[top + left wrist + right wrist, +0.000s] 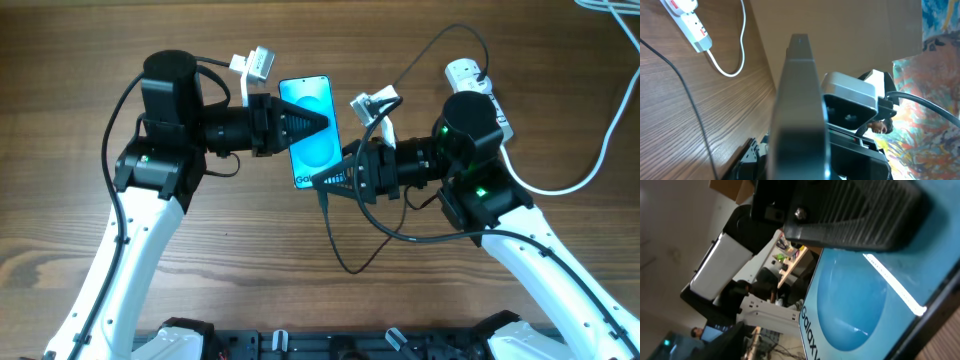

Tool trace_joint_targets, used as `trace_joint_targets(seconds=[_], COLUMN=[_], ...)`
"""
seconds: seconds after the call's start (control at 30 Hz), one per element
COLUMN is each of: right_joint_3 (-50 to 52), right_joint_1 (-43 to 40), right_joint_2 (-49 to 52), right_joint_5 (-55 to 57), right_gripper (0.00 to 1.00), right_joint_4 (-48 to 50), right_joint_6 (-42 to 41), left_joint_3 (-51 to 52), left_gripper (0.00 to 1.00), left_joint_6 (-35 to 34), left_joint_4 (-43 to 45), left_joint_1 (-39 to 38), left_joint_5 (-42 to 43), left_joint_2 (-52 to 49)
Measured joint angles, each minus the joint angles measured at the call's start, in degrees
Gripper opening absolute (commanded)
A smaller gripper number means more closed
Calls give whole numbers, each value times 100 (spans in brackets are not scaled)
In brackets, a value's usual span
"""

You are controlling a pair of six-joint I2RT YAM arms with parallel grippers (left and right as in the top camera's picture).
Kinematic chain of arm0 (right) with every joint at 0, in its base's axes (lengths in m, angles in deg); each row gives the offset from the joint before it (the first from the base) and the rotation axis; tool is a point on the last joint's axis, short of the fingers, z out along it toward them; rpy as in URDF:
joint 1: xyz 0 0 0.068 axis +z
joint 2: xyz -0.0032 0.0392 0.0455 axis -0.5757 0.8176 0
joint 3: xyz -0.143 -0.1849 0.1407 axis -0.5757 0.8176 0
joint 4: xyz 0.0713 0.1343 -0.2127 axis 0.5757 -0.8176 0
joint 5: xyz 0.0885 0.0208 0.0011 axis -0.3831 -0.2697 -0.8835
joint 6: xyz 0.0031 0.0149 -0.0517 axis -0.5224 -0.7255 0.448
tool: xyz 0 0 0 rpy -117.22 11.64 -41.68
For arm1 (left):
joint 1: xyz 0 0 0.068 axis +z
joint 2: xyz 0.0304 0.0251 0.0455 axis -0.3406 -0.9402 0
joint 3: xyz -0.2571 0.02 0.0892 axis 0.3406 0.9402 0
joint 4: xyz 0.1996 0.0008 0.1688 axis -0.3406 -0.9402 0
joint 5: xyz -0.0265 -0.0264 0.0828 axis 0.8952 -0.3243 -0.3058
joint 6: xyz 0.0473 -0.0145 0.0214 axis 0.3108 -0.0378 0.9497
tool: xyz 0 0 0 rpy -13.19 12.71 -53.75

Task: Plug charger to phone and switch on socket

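Holding: the left gripper point(322, 120) has its fingers pressed onto the phone point(311, 150), and one finger lies across the far half of the screen.
Phone place: between the two grippers and well apart from the socket point(462, 72). It hangs clear of the table.
Phone axis: the long axis runs from the robot's side toward the far side, slightly tilted. The screen faces up, and the dark text end is the near end.
Right fingers: the right gripper point(325, 183) sits at the phone's text end. One ribbed finger point(855, 210) crosses above the screen; spread or closed, I cannot tell.
Cable: the charger point(332, 235) trails from the phone's text end toward the robot. Its tip is hidden under the right gripper.
In the way: the right arm point(470, 130) stands between phone and socket and covers part of the socket. The thick white cord point(600, 150) curves off beyond it.
Left wrist only: the phone point(797, 100) appears edge-on with a grey camera box point(850, 97) just behind it. The socket point(687, 17) shows red marks.
Right wrist only: "Galaxy" lettering point(807, 330) on the cyan phone point(855, 305).
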State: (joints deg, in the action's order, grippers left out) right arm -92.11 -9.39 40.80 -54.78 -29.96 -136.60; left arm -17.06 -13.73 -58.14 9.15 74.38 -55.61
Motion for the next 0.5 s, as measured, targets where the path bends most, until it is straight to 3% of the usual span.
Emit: trace_joint_targets(seconds=[0.07, 0.1, 0.13, 0.17, 0.27, 0.33, 0.43, 0.5], right_joint_3=[0, 2, 2, 2, 0, -4, -15, -15], right_joint_1=[0, -2, -2, 0, 0, 0, 0, 0], right_joint_2=[13, 33, 61, 68, 68, 61, 59, 59], right_joint_5=[59, 90, 94, 96, 63, 20, -68, -136], right_gripper=[18, 24, 41, 51, 51, 65, 63, 51], right_joint_4=[-72, -140, -149, -138, -81, -81, -79, -83], right_joint_6=[0, -9, -17, -4, 7, 11, 31, 31], left_joint_3=[-2, -4, -4, -4, -2, -2, 2, 2], left_gripper=[4, 4, 4, 4, 4, 4, 4, 4], left_joint_6=[-7, -7, -7, 13, 17, 15, 15, 13], left_joint_4=[20, 42, 46, 44, 24, 20, 52, 98], left_joint_1=[0, -2, 0, 0, -2, 0, 0, 0], left_joint_5=[72, 125, 127, 131, -28, -175, -328, -354], left_joint_2=[2, 15, 26, 31, 28, 22, 22, 22])
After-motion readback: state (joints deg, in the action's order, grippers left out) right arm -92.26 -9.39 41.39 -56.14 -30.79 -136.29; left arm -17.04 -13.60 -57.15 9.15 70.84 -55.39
